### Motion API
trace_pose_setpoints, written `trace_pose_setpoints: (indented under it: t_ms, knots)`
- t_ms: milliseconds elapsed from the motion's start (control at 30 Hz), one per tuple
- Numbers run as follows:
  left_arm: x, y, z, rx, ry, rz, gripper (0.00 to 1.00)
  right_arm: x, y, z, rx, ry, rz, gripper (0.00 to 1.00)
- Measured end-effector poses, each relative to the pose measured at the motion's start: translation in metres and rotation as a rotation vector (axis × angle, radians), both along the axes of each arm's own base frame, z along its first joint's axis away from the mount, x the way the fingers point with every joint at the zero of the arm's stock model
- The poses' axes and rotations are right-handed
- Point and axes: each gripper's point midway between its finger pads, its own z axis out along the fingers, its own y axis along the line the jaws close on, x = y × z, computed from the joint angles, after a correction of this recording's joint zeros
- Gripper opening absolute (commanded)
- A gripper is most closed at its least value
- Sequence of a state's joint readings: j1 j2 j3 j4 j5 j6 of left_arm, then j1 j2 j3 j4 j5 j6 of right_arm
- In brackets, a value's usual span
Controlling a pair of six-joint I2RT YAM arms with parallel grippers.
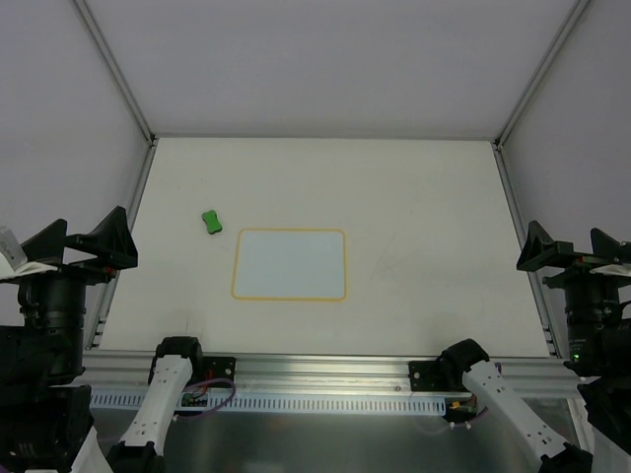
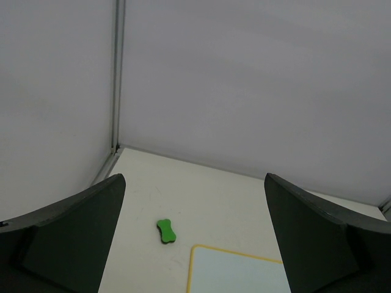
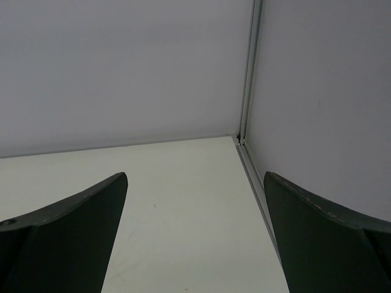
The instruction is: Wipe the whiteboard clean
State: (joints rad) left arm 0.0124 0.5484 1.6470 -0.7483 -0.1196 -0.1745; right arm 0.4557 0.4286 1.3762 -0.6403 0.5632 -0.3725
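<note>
White walls with metal corner posts close in a pale table [image 1: 414,246] on three sides. Just left of centre in the top view lies the whiteboard [image 1: 290,264], flat on the table, its long sides running across the frame and its face plain white inside the thin yellow border. A small green eraser [image 1: 211,221] sits on the table just beyond the board's upper left corner, near it but not touching.

Both arms are folded back over their bases at the bottom of the frame, with the white forearm links slanting along the metal rail. The left gripper [image 1: 84,241] hangs at the left edge of the frame, off the side of the table, and the right gripper [image 1: 575,251] hangs at the right edge. Each points towards the far wall with its dark fingers spread wide and nothing between them. The left wrist view looks out between its fingers at the eraser and a corner of the board; the right wrist view shows only bare table and the far right corner post.
</note>
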Motion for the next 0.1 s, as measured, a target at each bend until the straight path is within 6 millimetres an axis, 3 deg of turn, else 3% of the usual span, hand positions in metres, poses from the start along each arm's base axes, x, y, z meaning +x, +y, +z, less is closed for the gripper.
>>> trace_pose_setpoints:
  t_ms: [100]
  knots:
    - [-0.0002, 0.0017, 0.0001, -0.002, 0.0, 0.009, 0.99, -0.0013, -0.0005, -0.0001, 0.001, -0.004, 0.001, 0.99]
